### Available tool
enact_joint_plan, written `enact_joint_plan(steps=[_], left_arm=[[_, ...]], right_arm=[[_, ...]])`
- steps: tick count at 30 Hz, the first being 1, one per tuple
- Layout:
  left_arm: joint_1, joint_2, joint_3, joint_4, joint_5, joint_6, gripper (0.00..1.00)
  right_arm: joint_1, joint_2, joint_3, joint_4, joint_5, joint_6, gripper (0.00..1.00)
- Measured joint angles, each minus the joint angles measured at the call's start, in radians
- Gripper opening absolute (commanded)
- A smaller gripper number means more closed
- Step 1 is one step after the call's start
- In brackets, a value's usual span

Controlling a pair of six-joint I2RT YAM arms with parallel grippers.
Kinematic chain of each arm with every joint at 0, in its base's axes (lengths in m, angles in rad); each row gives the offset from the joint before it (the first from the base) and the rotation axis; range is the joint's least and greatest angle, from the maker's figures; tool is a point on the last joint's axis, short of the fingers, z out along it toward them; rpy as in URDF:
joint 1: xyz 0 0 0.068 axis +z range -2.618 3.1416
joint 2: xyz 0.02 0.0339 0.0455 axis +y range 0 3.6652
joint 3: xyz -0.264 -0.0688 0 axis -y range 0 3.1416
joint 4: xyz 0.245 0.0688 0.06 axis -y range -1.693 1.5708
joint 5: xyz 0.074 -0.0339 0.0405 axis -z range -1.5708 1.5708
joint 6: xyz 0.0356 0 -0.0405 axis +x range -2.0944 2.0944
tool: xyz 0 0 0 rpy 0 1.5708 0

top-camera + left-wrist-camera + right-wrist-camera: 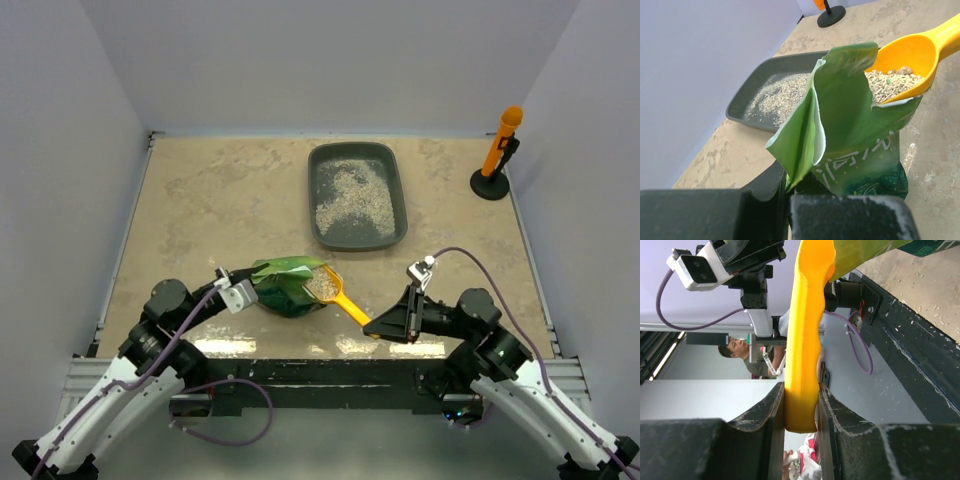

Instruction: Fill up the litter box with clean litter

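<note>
While scoop (338,291) sits loaded, orange stand (497,155) beside litter box (358,195)

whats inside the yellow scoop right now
The yellow scoop holds a heap of pale litter with a few green bits. Its lower front sits inside the green bag, so anything deeper in the bag is hidden.

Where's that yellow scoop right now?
In the top view the yellow scoop sits near the front middle, its bowl at the green bag, its handle clamped in the right gripper.
</note>
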Motion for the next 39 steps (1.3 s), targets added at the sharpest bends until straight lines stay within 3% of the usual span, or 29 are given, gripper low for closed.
enact_joint_plan(steps=[13,29,39], left_arm=[[0.0,-0.041,-0.045,0.045,0.0,-0.001,0.0],[0.0,-0.069,-0.062,0.056,-0.007,-0.009,0.0],[-0.001,-0.072,-0.063,0.055,-0.021,-0.016,0.0]], right_arm=[[0.0,-0.044,0.073,-0.161,0.035,-0.012,0.0],[0.0,-0.19,0.079,-0.284,0.047,-0.016,0.0],[0.0,-0.202,0.077,-0.319,0.043,-0.027,0.0]])
